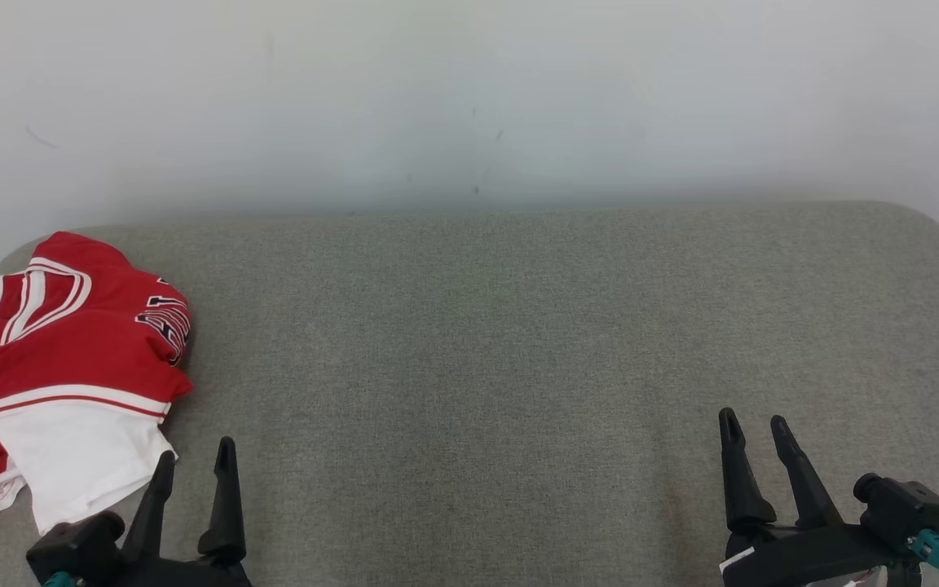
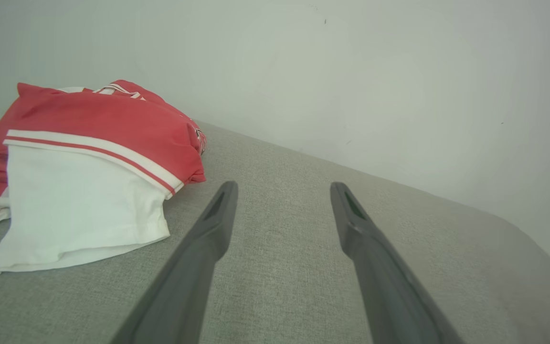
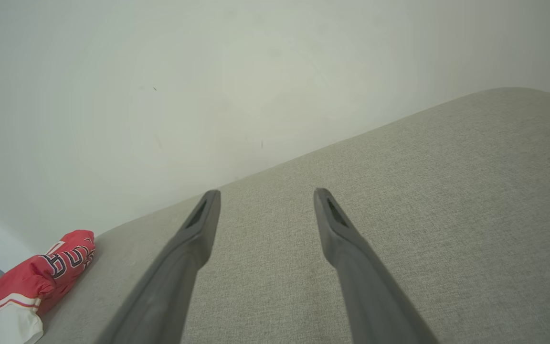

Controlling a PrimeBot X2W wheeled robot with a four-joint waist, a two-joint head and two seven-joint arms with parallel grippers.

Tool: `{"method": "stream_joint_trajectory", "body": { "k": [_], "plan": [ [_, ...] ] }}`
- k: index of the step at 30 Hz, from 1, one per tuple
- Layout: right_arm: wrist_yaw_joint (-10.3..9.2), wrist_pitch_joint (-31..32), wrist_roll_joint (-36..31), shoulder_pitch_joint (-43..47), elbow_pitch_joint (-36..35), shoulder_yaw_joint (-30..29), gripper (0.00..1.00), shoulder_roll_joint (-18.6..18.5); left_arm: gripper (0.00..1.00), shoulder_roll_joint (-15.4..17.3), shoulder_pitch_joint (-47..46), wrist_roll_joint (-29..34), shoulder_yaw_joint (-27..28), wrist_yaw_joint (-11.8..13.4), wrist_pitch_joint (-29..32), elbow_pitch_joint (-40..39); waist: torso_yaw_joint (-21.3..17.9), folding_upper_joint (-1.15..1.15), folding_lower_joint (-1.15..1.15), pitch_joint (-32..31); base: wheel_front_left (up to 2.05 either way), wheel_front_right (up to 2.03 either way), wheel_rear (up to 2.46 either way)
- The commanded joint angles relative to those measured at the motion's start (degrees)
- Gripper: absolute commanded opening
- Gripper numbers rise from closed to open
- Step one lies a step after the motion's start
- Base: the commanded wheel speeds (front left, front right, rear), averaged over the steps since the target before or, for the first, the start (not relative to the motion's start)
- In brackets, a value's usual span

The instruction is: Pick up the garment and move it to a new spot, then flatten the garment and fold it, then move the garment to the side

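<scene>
A pale, plain wall (image 1: pixel 469 98) stands behind the work area and meets the far edge of the bench (image 1: pixel 518 342). The bench is covered in grey woven fabric and has rounded far corners. The garment (image 1: pixel 70 342) lies bunched against the left edge of the bench, reaching from near the far-left corner down toward the front edge. It is red with white bands; a white panel forms the part nearest the front edge, and dark lettering shows on the fold that faces the centre of the bench. The garment is neither flattened nor folded. The left tool (image 1: pixel 196 450) sits at the front edge, just beside the white panel and on its centre-facing side. It is spread wide and holds nothing, with bare grey fabric between its tips. The right tool (image 1: pixel 753 418) sits near the front-right corner, well apart from the garment. It too is spread wide and holds nothing.
</scene>
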Motion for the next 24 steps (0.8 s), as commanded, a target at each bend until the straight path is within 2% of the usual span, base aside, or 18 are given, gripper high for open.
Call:
{"method": "stream_joint_trajectory", "body": {
  "k": [1, 24],
  "plan": [
    [0.23, -0.45, -1.76, -0.12, -0.79, 0.15, 1.00, -0.18, 1.00, 0.67, -0.64, 1.78, -0.07, 0.24, -0.56, -0.22, 0.04, 0.00, 0.00, 0.02, 0.00, 0.00, 0.00],
    [0.23, -0.78, -13.75, 1.46, -2.85, -0.31, 1.00, -0.20, 1.00, 2.07, -0.22, 9.85, -0.79, 1.27, -2.55, -0.22, 0.72, 0.00, 0.00, -0.36, 0.00, 0.00, 0.00]
  ]
}}
